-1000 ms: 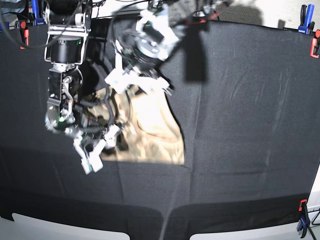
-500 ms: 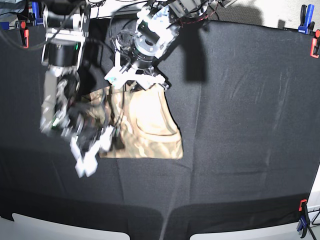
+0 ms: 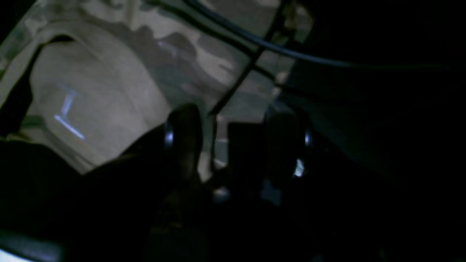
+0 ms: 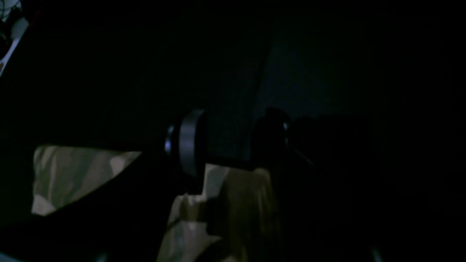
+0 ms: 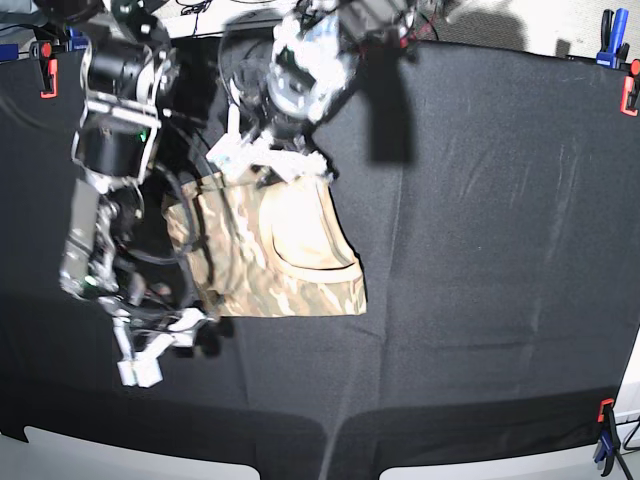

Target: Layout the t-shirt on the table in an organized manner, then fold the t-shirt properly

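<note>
The camouflage t-shirt lies folded into a compact block on the black table, with its plain tan inner side and neckline showing. My left gripper hovers open over the shirt's far edge. In the left wrist view its dark fingers stand apart over the shirt, gripping nothing. My right gripper is open, off the shirt's near-left corner above bare cloth. The right wrist view shows that gripper with separated jaws, the shirt lying below it, closer to the camera.
Red clamps and a blue clamp hold the cloth at the far edge, with another clamp at the near right. White table corners show at the front. Black cables hang over the shirt.
My right arm has swung left and toward the near edge, off the shirt, uncovering its left part. The shirt now lies flat. The left gripper stays at the far edge.
</note>
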You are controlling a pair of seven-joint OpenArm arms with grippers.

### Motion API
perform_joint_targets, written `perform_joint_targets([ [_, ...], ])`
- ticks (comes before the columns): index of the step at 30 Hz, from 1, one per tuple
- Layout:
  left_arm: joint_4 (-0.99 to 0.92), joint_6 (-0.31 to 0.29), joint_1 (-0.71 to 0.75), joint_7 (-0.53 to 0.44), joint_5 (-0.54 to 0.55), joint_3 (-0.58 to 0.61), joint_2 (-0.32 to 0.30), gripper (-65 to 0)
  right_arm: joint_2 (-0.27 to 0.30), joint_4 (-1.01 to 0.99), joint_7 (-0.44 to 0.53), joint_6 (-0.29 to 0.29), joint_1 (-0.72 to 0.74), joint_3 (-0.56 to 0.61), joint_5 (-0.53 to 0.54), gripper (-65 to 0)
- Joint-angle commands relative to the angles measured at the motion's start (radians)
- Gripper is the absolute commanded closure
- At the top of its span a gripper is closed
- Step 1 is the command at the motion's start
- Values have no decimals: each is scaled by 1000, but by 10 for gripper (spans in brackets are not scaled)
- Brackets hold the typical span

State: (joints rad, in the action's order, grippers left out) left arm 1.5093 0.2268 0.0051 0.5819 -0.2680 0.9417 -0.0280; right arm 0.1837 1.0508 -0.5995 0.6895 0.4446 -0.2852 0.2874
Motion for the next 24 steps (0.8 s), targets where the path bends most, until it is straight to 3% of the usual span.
perform_joint_targets([
  [1,0,6,-25,-22,-11,0,16,-280,10,10,20,9,38,5,4,-254],
  [5,-55,9,-70,-21,-11,0,16,-279,11,-3,-9,9,34,32,-50,-254],
  [13,-104,16,-97,-7,-18,-31,10,-280,40,-90,-52,9,23,50,-35,-254],
  [20,-107,16,-97,-11,-18,-145,2,-280,137,-35,-303,9,18,50,197,-254],
  [24,-107,15,-107,-22,-18,-224,2,-280,182,-14,-388,9,-10,50,309,-254],
])
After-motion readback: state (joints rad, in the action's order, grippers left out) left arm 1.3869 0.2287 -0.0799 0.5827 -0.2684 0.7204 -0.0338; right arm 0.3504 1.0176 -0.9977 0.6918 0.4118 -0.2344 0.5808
